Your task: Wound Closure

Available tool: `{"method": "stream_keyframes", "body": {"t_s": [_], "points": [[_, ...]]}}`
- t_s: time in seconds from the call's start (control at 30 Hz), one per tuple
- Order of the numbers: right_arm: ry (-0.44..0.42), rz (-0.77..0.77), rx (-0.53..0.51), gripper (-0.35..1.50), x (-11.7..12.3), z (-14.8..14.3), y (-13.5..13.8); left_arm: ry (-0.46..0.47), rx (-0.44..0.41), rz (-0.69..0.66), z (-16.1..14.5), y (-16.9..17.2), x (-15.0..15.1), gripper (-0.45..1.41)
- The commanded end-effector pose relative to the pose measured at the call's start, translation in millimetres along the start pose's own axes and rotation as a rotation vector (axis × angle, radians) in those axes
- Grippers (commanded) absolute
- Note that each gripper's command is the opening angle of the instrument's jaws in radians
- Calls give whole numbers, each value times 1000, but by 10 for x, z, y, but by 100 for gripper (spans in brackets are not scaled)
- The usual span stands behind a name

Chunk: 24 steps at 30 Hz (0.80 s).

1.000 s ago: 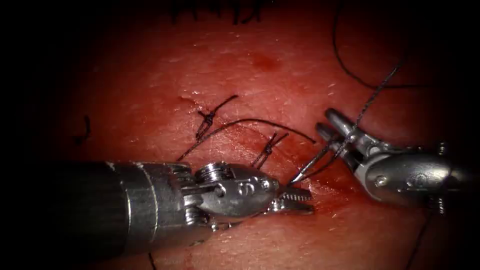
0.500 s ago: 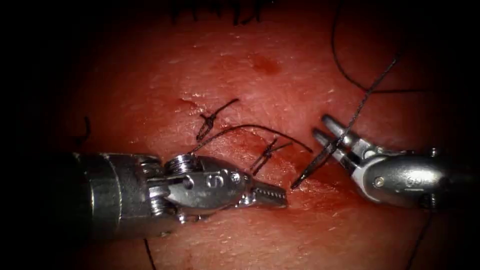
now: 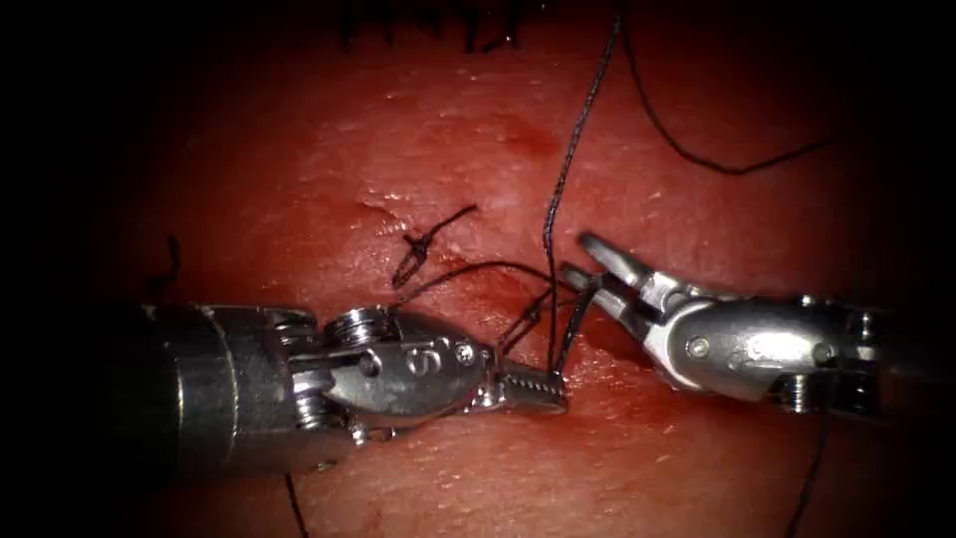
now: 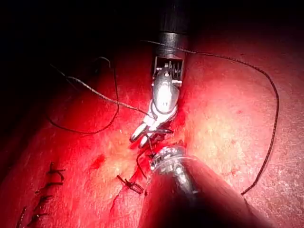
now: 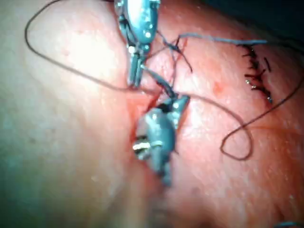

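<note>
The cut in the tissue (image 3: 697, 468) runs diagonally under two tied stitches (image 3: 418, 244) (image 3: 533, 304). My left tool (image 3: 558, 395) lies along the left side of the cut. Its jaws are shut at the cut, where two strands of dark thread (image 3: 550, 214) come down to its tip. One strand rises steeply out of the top of the picture. The other leads to my right tool (image 3: 576, 255), which stands open on the right side of the cut with the thread lying against its lower jaw. The left wrist view shows the right tool (image 4: 140, 135) open over the cut.
A slack loop of thread (image 3: 697, 159) lies on the tissue at the upper right, and another strand (image 3: 812, 468) hangs below the right tool. A row of older stitches (image 3: 438, 25) sits at the far edge. Red fluid wets the cut.
The left tool drew back to the left and shut its jaws. The right tool then moved left to the left tool's tip, and the thread swung from slanted to nearly upright.
</note>
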Motion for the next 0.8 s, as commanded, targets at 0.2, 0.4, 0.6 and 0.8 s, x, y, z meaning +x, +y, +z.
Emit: {"method": "stream_keyframes", "body": {"t_s": [0.2, 0.4, 0.6, 0.8], "points": [[-40, 30, 15, -35, -10, -7, -14, -3, 0, 1, 8, -1, 0, -25], [-59, 46, -49, -35, -8, -33, -4, -3, 0, 0, 8, 0, 0, -25], [-62, 60, -82, -35, 0, -48, 7, -3, 1, 0, 8, 0, 0, -25], [-72, 68, -85, -35, 2, -48, 6, -5, 2, 0, 8, 1, 0, -25]]}}
